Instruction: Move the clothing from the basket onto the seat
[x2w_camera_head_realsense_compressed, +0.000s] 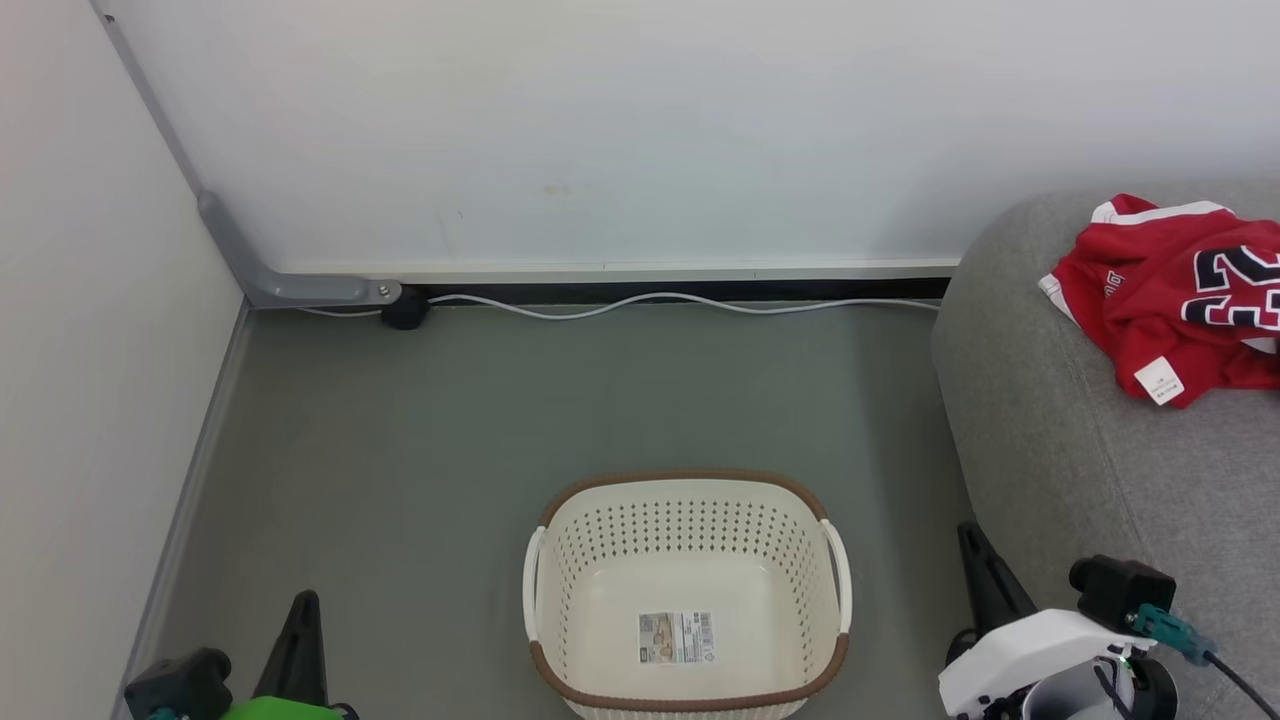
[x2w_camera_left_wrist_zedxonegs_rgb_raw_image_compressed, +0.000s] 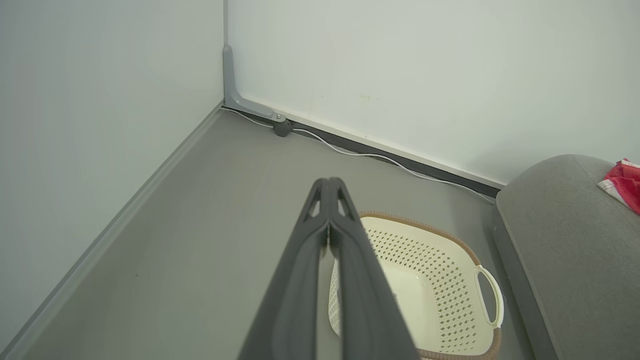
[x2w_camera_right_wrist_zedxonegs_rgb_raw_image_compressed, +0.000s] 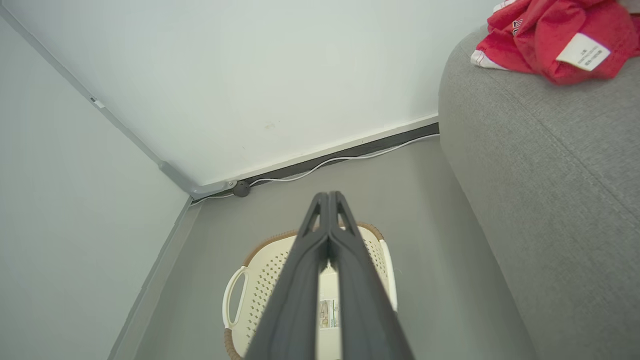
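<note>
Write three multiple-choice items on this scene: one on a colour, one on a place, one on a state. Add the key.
1. What colour is the rim of the basket?
A. brown
B. blue
C. black

2. Where does the clothing lie?
A. in the basket
B. on the seat
C. half in each

3. How are the left gripper and the right gripper?
A. both open
B. both shut
C. one holds the clothing

Key:
1 A, a brown band runs round the cream wall.
2 B, the clothing rests on the seat and the basket holds nothing but its sticker.
3 B, each wrist view shows its gripper closed with nothing between.
</note>
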